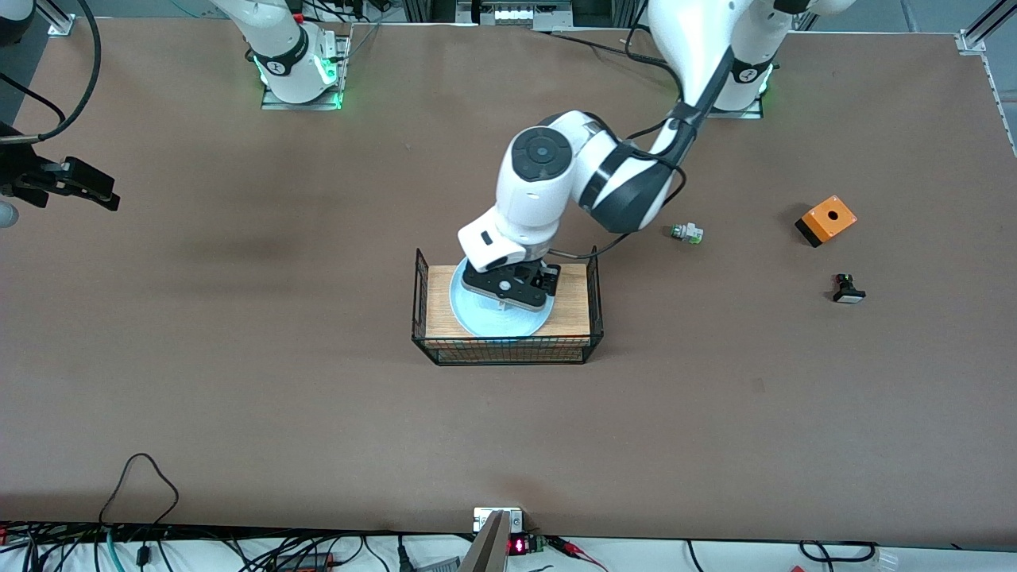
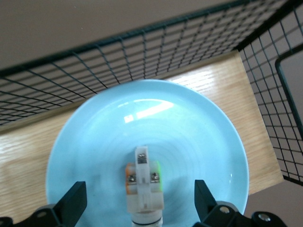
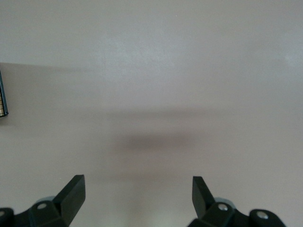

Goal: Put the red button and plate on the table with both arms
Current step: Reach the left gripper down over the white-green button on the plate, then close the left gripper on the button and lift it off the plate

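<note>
Found the left gripper in the middle of the front frame, above the black wire basket, well over the plate. Saw its fingers spread wide, gripping nothing, above the red button. Spotted that button lying near the middle of the plate, white-beige body plain in the left wrist view; could not make out its cap from there. Caught the pale-blue plate resting on the light-wood board at the bottom of the basket, not on the table. No contact made out between fingers and button.

Picked up the right gripper at the edge of the front frame toward the right arm's end, upper half, hanging over bare tabletop and waiting. Saw its fingers parted wide as well, nothing between them.

Noted, toward the left arm's end of the table, a green-capped white switch at mid-height of the frame, an orange box closer to that end, and lower down, nearer the front camera, a black switch with a white cap.
</note>
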{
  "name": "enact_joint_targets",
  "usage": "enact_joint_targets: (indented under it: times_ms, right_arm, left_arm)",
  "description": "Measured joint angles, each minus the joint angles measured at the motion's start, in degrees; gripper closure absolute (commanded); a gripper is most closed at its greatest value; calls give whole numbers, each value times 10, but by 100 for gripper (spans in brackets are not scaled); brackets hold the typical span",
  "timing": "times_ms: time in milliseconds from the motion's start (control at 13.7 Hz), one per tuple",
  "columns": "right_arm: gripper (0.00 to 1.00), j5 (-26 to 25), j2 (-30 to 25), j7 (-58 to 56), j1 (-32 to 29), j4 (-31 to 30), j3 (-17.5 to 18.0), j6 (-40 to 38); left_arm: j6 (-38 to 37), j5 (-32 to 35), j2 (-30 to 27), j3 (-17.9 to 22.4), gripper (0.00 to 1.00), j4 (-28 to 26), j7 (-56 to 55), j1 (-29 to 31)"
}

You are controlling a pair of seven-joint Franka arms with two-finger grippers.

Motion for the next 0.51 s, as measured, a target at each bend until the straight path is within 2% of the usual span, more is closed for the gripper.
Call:
enact_joint_targets:
  times_ms: [73, 365, 438, 510]
  right_arm:
    - [0, 2, 1, 0, 0, 0, 0, 0]
    - [0, 12, 5, 2, -8, 0, 0, 0]
    - [0, 13, 6, 2, -9, 0, 0, 0]
    - [0, 13, 6, 2, -9, 0, 0, 0]
  left_arm:
    - [0, 3, 0, 0, 6, 0, 0, -3]
    - [-1, 6, 7, 0, 71, -1, 1, -7]
    - [-1, 6, 9, 0, 80, -1, 1, -8]
    - [-1, 6, 10, 0, 84, -1, 1, -8]
